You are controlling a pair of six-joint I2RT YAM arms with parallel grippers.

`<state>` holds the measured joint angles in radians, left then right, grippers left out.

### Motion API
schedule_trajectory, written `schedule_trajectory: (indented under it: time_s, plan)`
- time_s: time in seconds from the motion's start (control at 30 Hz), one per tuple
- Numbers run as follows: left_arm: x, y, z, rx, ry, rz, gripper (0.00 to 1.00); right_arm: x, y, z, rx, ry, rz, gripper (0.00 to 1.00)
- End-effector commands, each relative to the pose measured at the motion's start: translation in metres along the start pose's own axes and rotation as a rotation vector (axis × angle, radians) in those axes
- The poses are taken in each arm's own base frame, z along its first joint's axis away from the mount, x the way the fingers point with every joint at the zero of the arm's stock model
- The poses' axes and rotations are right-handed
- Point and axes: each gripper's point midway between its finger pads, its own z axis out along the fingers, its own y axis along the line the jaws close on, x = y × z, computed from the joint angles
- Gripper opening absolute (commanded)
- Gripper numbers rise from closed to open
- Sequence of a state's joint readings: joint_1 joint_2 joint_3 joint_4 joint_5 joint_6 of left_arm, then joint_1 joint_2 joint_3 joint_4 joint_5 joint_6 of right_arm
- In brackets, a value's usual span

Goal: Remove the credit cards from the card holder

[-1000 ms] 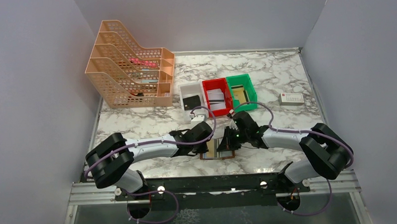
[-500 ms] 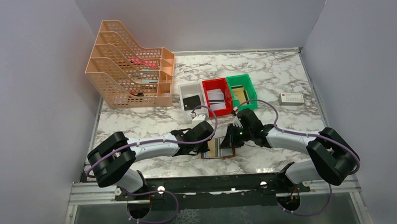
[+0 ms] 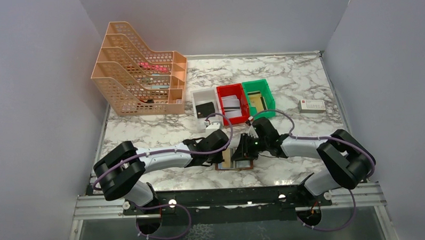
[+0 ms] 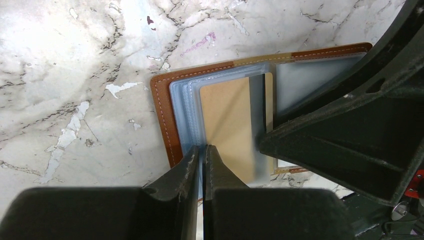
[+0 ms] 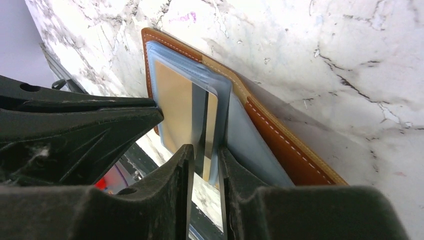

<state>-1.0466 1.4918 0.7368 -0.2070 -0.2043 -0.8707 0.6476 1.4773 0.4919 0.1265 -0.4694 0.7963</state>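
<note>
Holder [image 3: 243, 165] lies open on the table [image 3: 163, 135], lower centre of the top view, between the two grippers. Brown cover is down, pale blue sleeves face up.

Left gripper [image 4: 202, 149]: jaws all but together, only a hairline slit between them. Tips pinch the edge of the sleeve stack, lower middle of the left wrist view.

Right gripper [image 5: 206, 152]: jaws partly apart, astride the edge of the top sleeve [image 5: 223, 95]. Cannot tell whether the pads touch it.

Gold card [image 4: 227, 125] sits inside that sleeve, not yet out.

Upper centre of the top view, three bins in a row:
- White bin [image 3: 200, 92] holds a black card [image 3: 204, 108].
- Red bin [image 3: 220, 92] holds white cards [image 3: 231, 106].
- Green bin [image 3: 270, 99] holds a gold-coloured card [image 3: 256, 101].

Orange rack [image 3: 139, 82] stands upper left. A small white box [image 3: 312, 106] lies at the right, well apart from the holder.
</note>
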Motion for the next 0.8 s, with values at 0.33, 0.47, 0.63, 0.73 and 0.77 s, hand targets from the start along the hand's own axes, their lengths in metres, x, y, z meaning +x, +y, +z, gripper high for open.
schedule_trajectory:
  time_s: [0.33,0.47,0.63,0.73,0.77]
  plan:
    - [0.037,0.031,0.006,-0.08,0.118,0.034,0.0,0.008,0.022,0.001,-0.183,-0.005,0.017,0.06]
    - [0.038,0.035,0.004,-0.087,0.109,0.02,0.0,0.003,0.025,-0.003,-0.176,-0.029,0.001,0.01]
    - [0.035,0.04,0.001,-0.107,0.09,0.012,0.0,-0.001,0.006,-0.003,-0.061,-0.051,0.011,0.01]
    - [0.035,0.044,-0.001,-0.119,0.083,0.009,0.0,-0.002,-0.007,-0.006,0.009,-0.071,0.008,0.01]
    - [0.035,0.045,-0.001,-0.123,0.084,0.009,0.0,-0.002,-0.01,-0.007,0.022,-0.076,0.009,0.01]
